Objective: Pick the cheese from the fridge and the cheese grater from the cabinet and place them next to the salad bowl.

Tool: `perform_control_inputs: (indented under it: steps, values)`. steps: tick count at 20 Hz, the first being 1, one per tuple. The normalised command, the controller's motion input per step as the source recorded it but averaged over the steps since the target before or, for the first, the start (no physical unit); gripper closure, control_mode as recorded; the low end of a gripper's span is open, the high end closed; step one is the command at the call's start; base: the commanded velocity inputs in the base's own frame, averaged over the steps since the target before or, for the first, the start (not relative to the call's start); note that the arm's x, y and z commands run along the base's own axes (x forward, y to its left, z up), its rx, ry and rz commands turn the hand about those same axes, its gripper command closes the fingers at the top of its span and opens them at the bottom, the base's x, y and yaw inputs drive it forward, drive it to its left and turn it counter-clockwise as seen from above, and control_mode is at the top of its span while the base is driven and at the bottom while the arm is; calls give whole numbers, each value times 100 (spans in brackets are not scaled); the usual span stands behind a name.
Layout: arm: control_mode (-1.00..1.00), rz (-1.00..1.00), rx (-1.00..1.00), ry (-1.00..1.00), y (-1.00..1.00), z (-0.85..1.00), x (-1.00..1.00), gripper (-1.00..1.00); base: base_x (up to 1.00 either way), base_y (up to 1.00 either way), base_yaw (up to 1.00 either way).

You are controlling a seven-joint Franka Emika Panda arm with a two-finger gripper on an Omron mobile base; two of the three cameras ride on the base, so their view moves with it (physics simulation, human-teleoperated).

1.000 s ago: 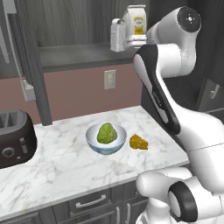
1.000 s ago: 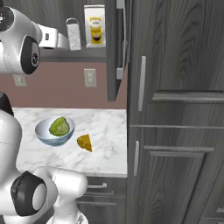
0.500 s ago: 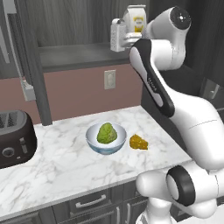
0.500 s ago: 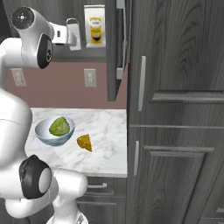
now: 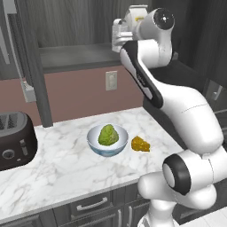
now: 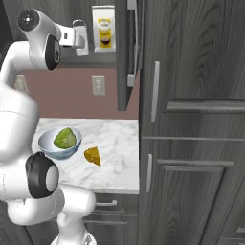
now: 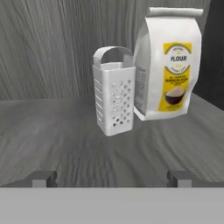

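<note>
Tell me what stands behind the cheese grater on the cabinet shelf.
A white flour bag stands just behind the cheese grater, to its right in the hand view. The grater covers the bag's lower left edge.

Both base views look down from behind, left and right, sharing the surface (image 5: 66, 164); hand view faces the near cabinet shelf (image 7: 65, 144)

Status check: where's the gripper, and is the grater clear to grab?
Gripper open, empty, facing cheese grater on cabinet shelf. Flour bag close beside grater. Cheese already by salad bowl.
</note>
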Motion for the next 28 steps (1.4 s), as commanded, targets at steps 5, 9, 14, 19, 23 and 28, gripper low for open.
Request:
perform_control_inputs:
  steps: [5,9,14,19,23,28]
  values:
    - [-100,-4,0,5,12,0,42,-100,0,0,0]
    - [-100,0,0,9,0,0,43,-100,0,0,0]
    - [-100,0,0,6,0,0,45,-100,0,0,0]
    - [-100,0,0,-1,2,-1,8,-100,0,0,0]
    - [-100,0,0,0,12,0,0,-100,0,0,0]
    - [-100,0,0,-2,12,-1,4,-100,0,0,0]
